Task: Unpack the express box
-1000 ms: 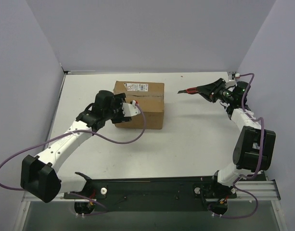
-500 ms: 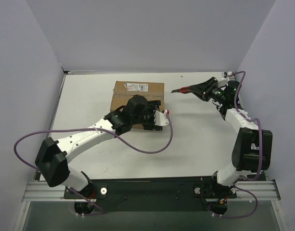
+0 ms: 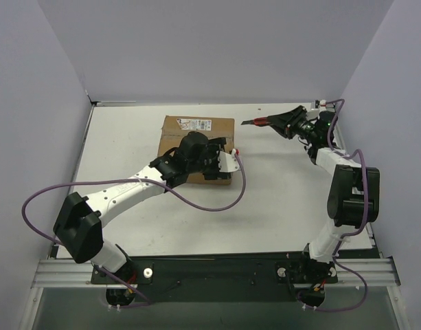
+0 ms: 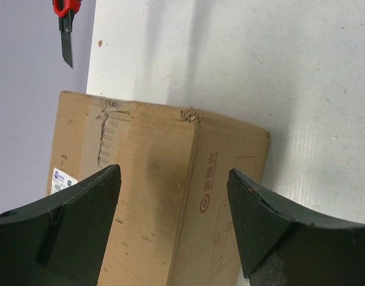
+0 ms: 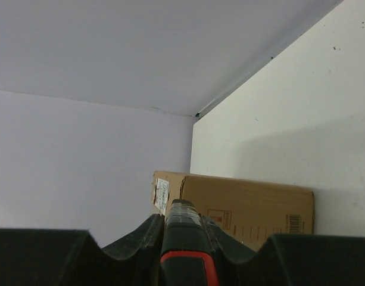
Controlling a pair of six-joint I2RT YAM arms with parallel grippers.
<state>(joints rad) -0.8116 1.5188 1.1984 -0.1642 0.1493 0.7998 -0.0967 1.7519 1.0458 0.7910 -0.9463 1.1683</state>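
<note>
Hovering left fingers (image 4: 81, 217), spread wide, right over the express box (image 3: 210, 129) by the counter's (image 3: 279, 199) back edge, and pinching the red knife (image 3: 262, 122) in right fingers (image 3: 287, 121) near the back right corner, aimed blade-first leftward at the box.

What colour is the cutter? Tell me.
The cutter is red and black, clearest in the left wrist view.

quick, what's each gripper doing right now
Left gripper: open, jaws spread over the express box, holding nothing.
Right gripper: closed on a red box cutter, held up in the air off the table.
</note>
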